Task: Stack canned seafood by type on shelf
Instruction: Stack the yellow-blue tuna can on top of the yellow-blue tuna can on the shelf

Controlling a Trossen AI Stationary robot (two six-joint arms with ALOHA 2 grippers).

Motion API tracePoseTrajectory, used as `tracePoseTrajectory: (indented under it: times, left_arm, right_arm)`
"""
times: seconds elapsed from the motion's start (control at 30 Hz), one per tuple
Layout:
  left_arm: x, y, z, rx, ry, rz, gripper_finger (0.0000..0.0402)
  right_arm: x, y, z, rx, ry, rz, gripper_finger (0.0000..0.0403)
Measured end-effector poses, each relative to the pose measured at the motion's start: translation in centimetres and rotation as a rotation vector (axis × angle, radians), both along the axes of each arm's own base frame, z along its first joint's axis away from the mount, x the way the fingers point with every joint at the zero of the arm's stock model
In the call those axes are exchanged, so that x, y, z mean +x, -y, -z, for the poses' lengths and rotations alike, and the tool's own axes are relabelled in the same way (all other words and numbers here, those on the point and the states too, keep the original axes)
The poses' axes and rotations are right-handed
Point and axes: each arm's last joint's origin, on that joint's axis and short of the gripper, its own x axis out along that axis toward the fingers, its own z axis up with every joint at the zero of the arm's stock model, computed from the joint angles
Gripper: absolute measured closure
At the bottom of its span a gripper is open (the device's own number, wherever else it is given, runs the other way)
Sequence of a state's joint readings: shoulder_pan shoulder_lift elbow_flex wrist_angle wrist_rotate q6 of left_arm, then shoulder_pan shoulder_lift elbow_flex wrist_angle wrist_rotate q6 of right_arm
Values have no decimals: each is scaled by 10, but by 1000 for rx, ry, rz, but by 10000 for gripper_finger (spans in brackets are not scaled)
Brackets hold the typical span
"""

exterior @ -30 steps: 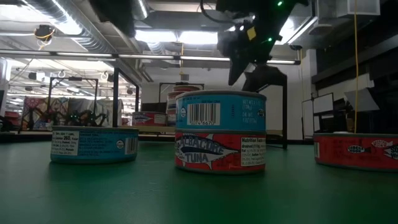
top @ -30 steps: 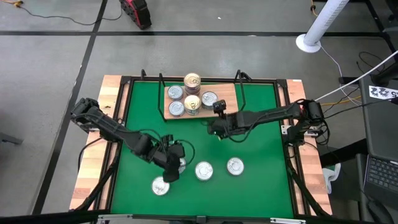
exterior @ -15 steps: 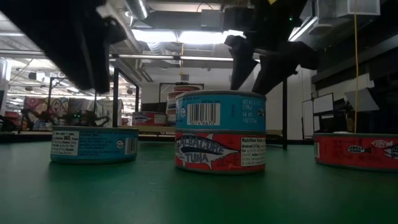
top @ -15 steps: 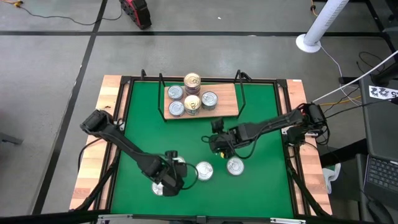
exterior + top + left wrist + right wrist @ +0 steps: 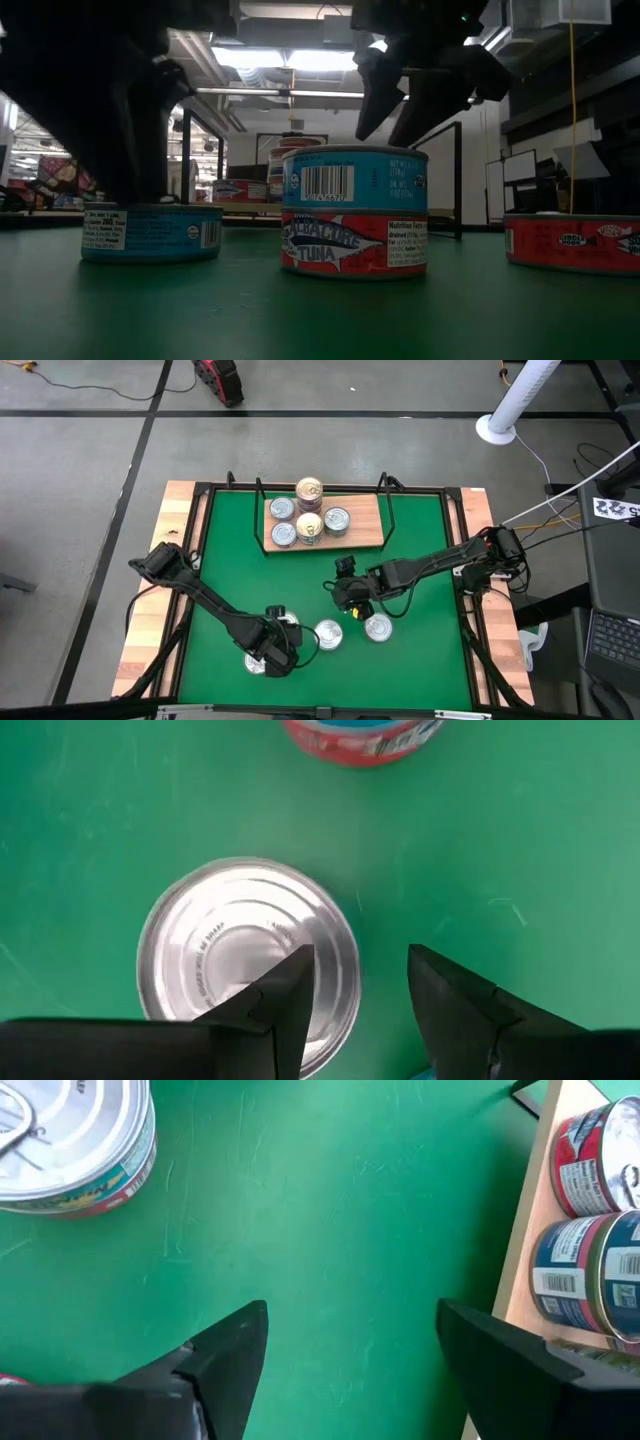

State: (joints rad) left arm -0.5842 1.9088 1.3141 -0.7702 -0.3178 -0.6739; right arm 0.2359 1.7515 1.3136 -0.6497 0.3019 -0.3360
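High view: the shelf [image 5: 365, 530] sits at the far middle of the green counter [image 5: 420, 650], carrying several tins, one pile [image 5: 309, 500] already stacked. Four loose tins or piles lie in front of the shelf. We note the left tool [image 5: 272, 656] low over the leftmost tin [image 5: 258, 659], and the right tool [image 5: 351, 600] hovering just beside the rightmost tin [image 5: 377, 627], not on it.

Low view: the blue-labelled tin [image 5: 152, 232] sits under a dark arm; a blue tin rests on a red tuna tin [image 5: 354, 241] at centre.

Left wrist view: the fingers [image 5: 285, 1005] stand partly apart and hold nothing. One finger overlaps the silver lid [image 5: 248, 955], the other is past the rim. We judge the tool must re-centre so both fingers straddle the tin wall before descending.

Right wrist view: fingers [image 5: 225, 1355] spread wide, empty, over bare green; shelf tins [image 5: 590, 1275] to one side.

We would close on the side label, not the lid, and lift straight.
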Motion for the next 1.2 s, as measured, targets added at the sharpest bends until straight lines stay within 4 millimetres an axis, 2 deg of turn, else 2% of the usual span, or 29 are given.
tracePoseTrajectory:
  times: [0.27,0.5,0.83,1.07,1.2]
  left_arm:
    - [-7,-6,11,22,-5,-81,245]
    - [-10,-12,15,119,3,-94,250]
    - [-4,-29,15,191,-33,-61,336]
    - [4,-44,15,197,-39,-95,387]
    - [8,-53,15,193,-37,-131,397]
  right_arm:
    - [0,0,0,1,5,-1,116]
    - [1,0,0,9,6,-5,116]
    - [2,-5,-1,149,-4,-81,116]
    - [6,-7,-3,173,45,-92,116]
    - [8,-7,-4,170,65,-104,116]
